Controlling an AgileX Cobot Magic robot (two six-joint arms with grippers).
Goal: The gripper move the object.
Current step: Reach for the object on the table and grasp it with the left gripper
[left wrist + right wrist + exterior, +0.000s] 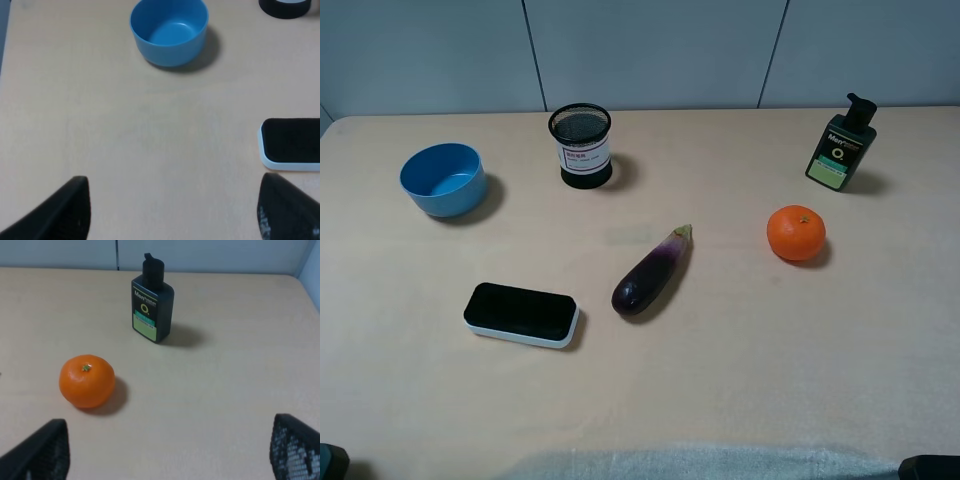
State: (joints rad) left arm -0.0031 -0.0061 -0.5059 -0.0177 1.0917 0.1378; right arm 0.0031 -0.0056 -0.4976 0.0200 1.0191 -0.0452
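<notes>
The blue bowl [443, 178] sits upright and empty near the far left corner of the table [740, 380], with bare tabletop all around it. It looks like thin moulded plastic: light, stiff enough to keep its shape under a pinch, and probably smooth and a little slippery. Nothing about it looks fragile. A grip across the whole body seems awkward, so the sensible hold is on the rim, one finger inside the wall and one outside, firm enough that the bowl does not swing or slide out.

The left gripper [174, 185] faces the bowl from well back, its two fingers spread wide with nothing between them. The black-and-white block [521, 314] lies near that gripper, off to one side. The mesh cup [581, 146] stands to the bowl's right, apart from it. The right gripper [169, 422] is also spread and empty, looking toward the orange [87, 380] and the dark bottle [152, 310].
</notes>
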